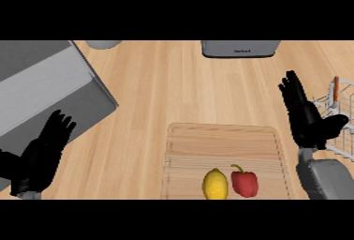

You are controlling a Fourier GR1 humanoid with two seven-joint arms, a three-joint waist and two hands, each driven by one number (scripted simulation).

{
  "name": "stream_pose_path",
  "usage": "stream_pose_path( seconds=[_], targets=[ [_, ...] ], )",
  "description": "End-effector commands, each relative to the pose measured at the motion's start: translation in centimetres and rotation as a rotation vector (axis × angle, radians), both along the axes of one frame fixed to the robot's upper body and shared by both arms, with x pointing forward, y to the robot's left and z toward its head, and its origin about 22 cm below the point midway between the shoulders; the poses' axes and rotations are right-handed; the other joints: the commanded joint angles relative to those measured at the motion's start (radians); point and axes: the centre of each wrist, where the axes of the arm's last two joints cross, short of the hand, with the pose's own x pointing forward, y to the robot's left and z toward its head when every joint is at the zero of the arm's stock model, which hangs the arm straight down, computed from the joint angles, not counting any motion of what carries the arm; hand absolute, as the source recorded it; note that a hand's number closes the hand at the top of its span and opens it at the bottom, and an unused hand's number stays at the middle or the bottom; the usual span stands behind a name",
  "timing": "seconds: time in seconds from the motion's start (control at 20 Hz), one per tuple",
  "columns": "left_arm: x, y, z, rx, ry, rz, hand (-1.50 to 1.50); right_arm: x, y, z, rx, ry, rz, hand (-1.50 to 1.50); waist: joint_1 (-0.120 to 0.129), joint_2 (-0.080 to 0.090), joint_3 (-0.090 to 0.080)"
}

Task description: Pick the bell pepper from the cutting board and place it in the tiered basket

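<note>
A red bell pepper [244, 182] with a curved stem lies near the front edge of the light wooden cutting board [223, 140]. A yellow lemon [215, 183] lies just to its left. The white wire tiered basket [338, 122] stands at the right edge, only partly in view. My right hand [305, 117] is open, fingers straight and pointing away, to the right of the board and just left of the basket. My left hand [43, 152] is open at the lower left, far from the board. Neither hand touches anything.
A large grey appliance [45, 89] fills the upper left. A grey device [240, 48] sits at the back centre, and a grey round object [104, 44] shows at the back left. A thin orange-handled item [335, 91] stands in the basket.
</note>
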Motion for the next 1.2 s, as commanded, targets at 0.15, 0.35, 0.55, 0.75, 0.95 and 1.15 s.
stream_pose_path(
  seconds=[0.15,0.35,0.55,0.75,0.95,1.15],
  targets=[
    [0.7,2.2,1.5,0.358,-0.133,0.042,0.00,-4.6,3.3,-0.3,0.008,-0.144,-0.115,1.50,-0.060,0.006,-0.017],
    [-1.9,3.6,2.5,0.416,-0.135,0.067,0.00,-9.1,-5.5,-4.6,-0.265,0.098,-0.543,1.50,-0.168,0.023,-0.028],
    [-2.1,4.3,2.3,0.493,-0.103,0.088,0.00,-12.6,-1.1,-5.0,-0.176,-0.002,-0.786,-1.50,-0.143,0.006,-0.021],
    [-1.3,2.6,2.2,0.491,-0.124,0.040,0.00,-17.2,2.4,-3.8,-0.241,-0.024,-0.772,-1.50,-0.106,0.010,-0.023],
    [-1.0,2.6,2.5,0.505,-0.142,0.029,0.00,-22.0,0.9,-2.8,-0.429,0.168,-0.632,-1.50,-0.076,0.019,-0.026],
    [-0.1,2.5,2.9,0.509,-0.172,0.015,0.00,-24.6,1.3,-2.0,-0.573,0.325,-0.508,-1.50,-0.053,0.035,-0.031]
  ],
)
